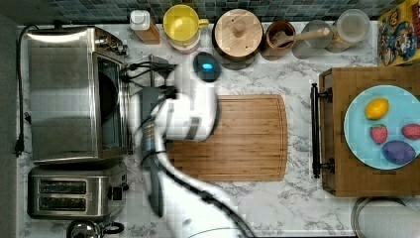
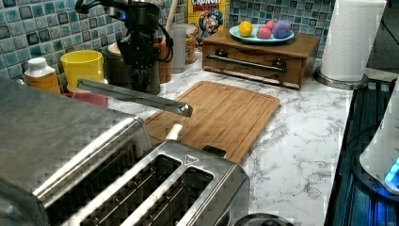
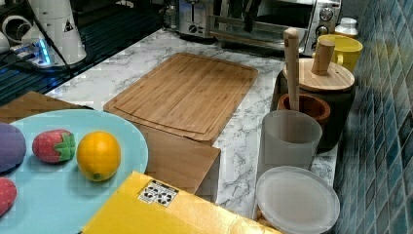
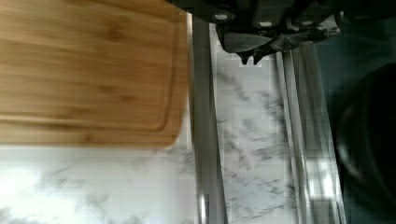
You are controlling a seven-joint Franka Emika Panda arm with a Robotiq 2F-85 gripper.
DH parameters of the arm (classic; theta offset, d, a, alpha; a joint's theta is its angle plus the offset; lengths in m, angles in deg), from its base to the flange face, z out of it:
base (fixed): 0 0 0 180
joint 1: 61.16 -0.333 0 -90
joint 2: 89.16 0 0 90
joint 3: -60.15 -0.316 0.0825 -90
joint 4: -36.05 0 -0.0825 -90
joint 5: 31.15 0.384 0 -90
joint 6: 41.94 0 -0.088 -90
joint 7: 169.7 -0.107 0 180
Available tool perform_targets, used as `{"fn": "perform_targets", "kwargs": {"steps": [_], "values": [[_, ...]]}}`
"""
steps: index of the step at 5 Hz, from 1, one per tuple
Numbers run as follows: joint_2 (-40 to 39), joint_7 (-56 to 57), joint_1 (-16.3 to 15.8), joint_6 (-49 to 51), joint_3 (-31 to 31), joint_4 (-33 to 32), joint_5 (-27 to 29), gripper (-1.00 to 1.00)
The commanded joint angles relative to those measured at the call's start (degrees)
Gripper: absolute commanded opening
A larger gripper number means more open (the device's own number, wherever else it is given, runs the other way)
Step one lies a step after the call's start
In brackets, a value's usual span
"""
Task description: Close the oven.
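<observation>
Oven [image 1: 62, 94] is seen at the top view's left edge of the marble counter [image 1: 297, 198], above the two-slot toaster [image 1: 67, 192] as the top view shows them. Oven door [image 4: 252, 154] is dropped open, roughly level, glass showing marble through it in the wrist view; dark interior is exposed. Bar handle [image 2: 134, 96] is seen in the left view stretched out above the counter, near the cutting board [image 2: 221, 115] edge. Gripper [image 4: 250, 53] is held over the open door, between handle and oven cavity; the jaws are nearly closed. Nothing is seen grasped. Arm [image 1: 185, 116] is laid across the board's edge in the top view's left half.

Along the tiled backsplash are placed a yellow cup [image 1: 182, 22], a wooden-lidded canister [image 1: 237, 34] and a mortar with pestle [image 1: 282, 37]. At the top view's right, a blue plate [image 1: 359, 129] with toy fruit is set on a wooden drawer box [image 1: 337, 173]. A cereal box [image 1: 398, 32] is stood in the corner.
</observation>
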Motion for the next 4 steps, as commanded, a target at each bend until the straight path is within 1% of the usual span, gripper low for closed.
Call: {"fn": "perform_targets", "kwargs": {"steps": [1,2,3,4], "values": [[4.2,-17.6,-13.4,-4.2,-6.9,6.5,-10.8,-1.00],[7.8,-21.6,-15.4,-5.9,-7.0,5.6,-15.5,-1.00],[2.6,-30.7,-19.5,1.0,-7.5,12.4,-28.1,-1.00],[2.2,-39.5,-21.4,-0.2,-6.8,12.8,-37.1,-1.00]]}}
